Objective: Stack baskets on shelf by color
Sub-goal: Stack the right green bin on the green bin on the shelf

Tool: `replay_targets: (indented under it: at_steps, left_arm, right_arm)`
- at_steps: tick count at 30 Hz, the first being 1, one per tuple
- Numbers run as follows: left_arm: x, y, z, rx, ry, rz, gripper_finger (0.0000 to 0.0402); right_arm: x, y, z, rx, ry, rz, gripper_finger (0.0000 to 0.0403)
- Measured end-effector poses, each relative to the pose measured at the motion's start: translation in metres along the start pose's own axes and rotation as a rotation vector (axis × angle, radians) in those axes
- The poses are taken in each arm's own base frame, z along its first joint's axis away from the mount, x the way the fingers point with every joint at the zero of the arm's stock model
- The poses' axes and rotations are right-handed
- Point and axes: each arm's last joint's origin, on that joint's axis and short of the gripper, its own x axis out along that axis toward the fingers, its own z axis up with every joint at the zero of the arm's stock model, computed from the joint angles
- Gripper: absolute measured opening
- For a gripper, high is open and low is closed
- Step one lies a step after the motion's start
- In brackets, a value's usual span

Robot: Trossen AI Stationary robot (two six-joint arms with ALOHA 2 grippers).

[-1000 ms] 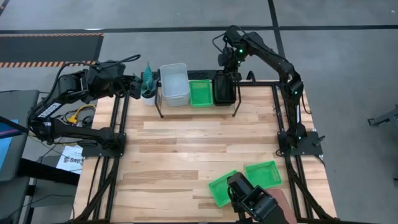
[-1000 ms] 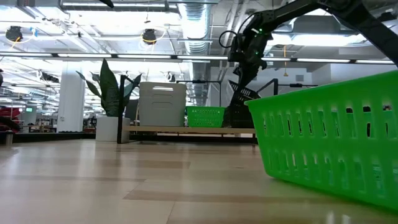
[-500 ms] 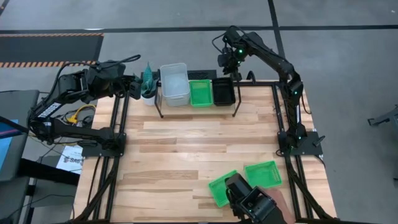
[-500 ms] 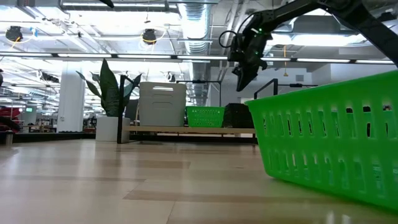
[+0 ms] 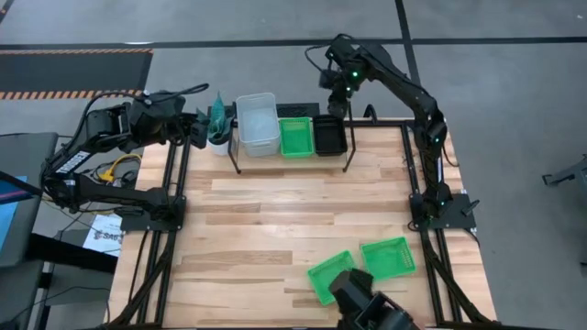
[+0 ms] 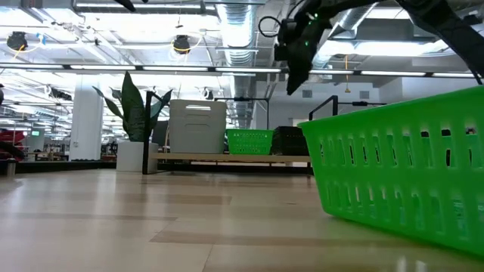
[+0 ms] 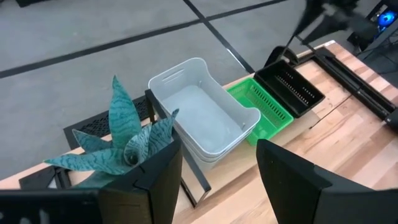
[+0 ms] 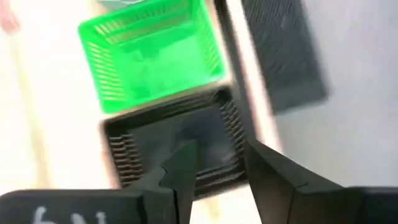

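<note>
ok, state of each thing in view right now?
grey-white baskets: stacked on shelf, left slot
green basket: on shelf, middle slot
black baskets: on shelf, right slot
shelf: upright at table's far edge
two green baskets: loose on table, near edge
right claw: open, empty, above black baskets
left claw: open, empty, by plant

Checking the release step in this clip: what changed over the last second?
The right gripper let go of the black basket, which now sits flat on the shelf, and rose above it, open. Left gripper, green baskets and white baskets unchanged.
</note>
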Motion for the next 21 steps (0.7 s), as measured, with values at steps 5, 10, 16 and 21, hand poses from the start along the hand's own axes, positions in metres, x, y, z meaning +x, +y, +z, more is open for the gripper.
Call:
replay_targets:
  at_steps: [5,10,16,21]
  left_arm:
    - [0.000,0.000,-0.002,0.007,0.022,-0.008,0.0194]
    - [0.000,0.002,-0.004,0.047,0.050,-0.001,0.0194]
    - [0.000,0.001,-0.004,0.086,0.048,-0.006,0.0194]
    - [0.000,0.000,-0.002,0.113,0.028,-0.025,0.0194]
  right_arm:
    - [0.002,0.025,-0.008,0.429,0.187,0.078,0.0161]
    - [0.004,0.082,-0.016,0.427,0.285,0.146,0.0156]
    - [0.012,0.168,-0.059,0.465,0.471,0.146,0.0159]
    - [0.010,0.234,-0.120,0.655,0.629,0.024,0.0167]
